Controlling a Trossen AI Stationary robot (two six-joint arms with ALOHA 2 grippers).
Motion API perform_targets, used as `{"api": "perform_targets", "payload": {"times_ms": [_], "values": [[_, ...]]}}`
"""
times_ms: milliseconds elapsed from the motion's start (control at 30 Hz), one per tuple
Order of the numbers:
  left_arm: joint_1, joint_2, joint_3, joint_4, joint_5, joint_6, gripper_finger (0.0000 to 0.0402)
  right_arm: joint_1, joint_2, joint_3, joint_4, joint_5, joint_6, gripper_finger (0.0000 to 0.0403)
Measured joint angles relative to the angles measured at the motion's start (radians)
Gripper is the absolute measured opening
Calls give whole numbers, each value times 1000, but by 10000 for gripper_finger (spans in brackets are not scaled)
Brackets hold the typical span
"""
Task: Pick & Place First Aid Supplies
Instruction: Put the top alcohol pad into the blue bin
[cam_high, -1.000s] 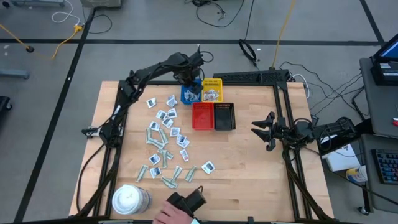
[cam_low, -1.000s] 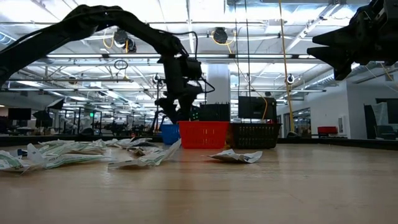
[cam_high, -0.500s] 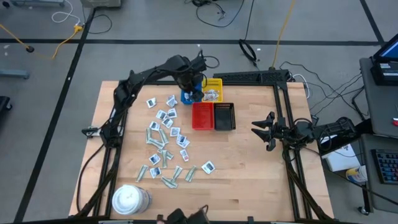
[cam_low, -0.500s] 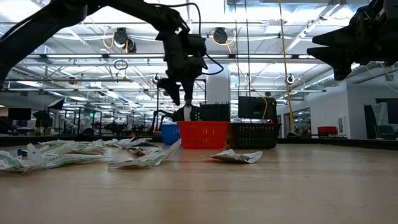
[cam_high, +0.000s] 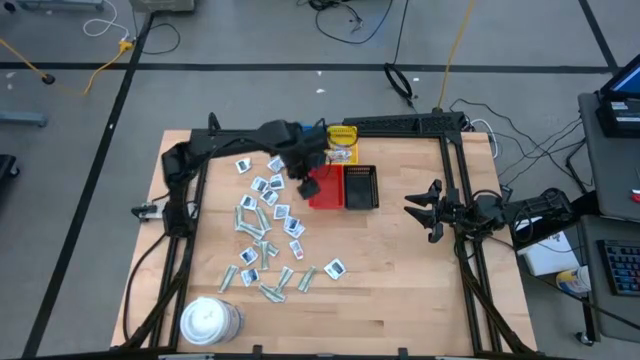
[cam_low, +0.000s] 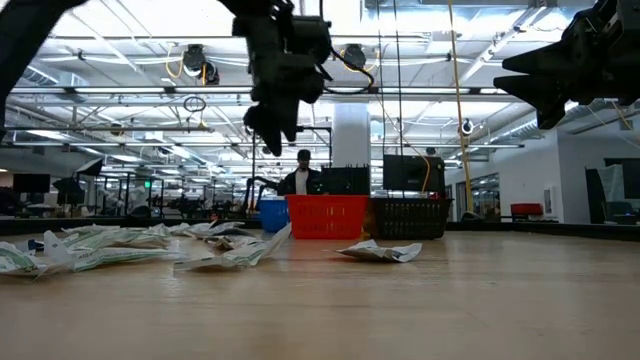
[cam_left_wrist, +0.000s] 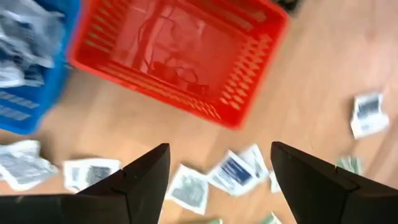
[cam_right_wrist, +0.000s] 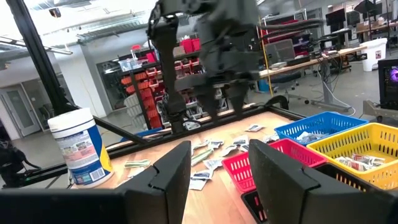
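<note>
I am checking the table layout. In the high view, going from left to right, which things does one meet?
White tub → scattered packets → left gripper → red tray → black tray → right gripper.

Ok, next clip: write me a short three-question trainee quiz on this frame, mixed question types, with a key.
1. True or false: the red tray holds packets.
2. Which tray sits beside the yellow tray? A) black B) blue C) red
3. Fill in: the left gripper is open and holds ____.

Key:
1. False; it looks empty.
2. B, the blue tray.
3. Nothing; the packets lie on the table below. The right gripper waits open, away from them.
</note>
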Motion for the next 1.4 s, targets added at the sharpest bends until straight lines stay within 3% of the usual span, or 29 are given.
{"api": "perform_targets", "payload": {"times_ms": [233,400,700,833,1100,1400], "values": [[-134,-139,-213,72,0,58,285,0,0,0,0,0,0,155],[-207,-182,-295,70,1,101,285,0,0,0,0,0,0,155],[-234,-182,-340,83,-83,60,285,0,0,0,0,0,0,155],[-234,-182,-401,177,-142,28,285,0,0,0,0,0,0,155],[-251,-179,-496,375,-152,-26,285,0,0,0,0,0,0,155],[-269,-59,-500,396,-153,-42,285,0,0,0,4,0,0,155]]}}
